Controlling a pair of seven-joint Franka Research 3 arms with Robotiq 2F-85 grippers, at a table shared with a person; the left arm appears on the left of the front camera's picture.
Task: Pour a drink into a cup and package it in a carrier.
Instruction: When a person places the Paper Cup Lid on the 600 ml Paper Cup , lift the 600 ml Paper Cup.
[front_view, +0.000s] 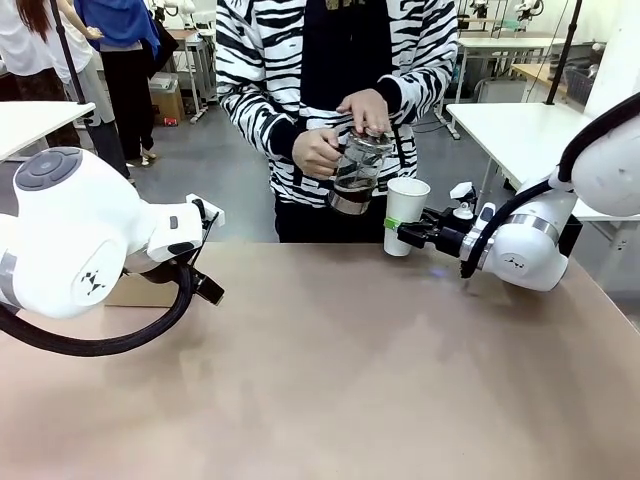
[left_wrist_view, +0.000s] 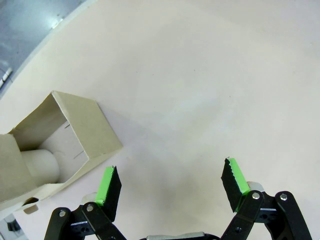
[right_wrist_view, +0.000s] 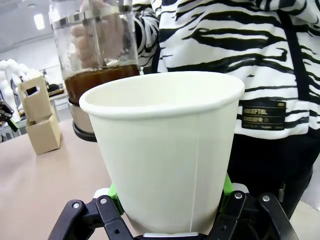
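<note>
My right gripper (front_view: 402, 232) is shut on a white paper cup (front_view: 405, 212), holding it upright at the table's far edge. In the right wrist view the cup (right_wrist_view: 165, 150) has an open top and no lid, with the green pads (right_wrist_view: 227, 186) pressed on its sides. A person holds a glass pitcher (front_view: 356, 172) just left of the cup, with the dark brown drink (right_wrist_view: 100, 80) inside it. The brown cardboard carrier (left_wrist_view: 75, 135) stands on the table at the left. My left gripper (left_wrist_view: 171, 172) hangs open beside the carrier, holding nothing.
The person in a striped top stands at the far side with both hands (front_view: 318, 152) on the pitcher. My left arm (front_view: 90, 240) partly covers the carrier (front_view: 135, 292). A white round thing (left_wrist_view: 45, 165) sits inside the carrier. The bare tan table (front_view: 330, 380) spreads in front.
</note>
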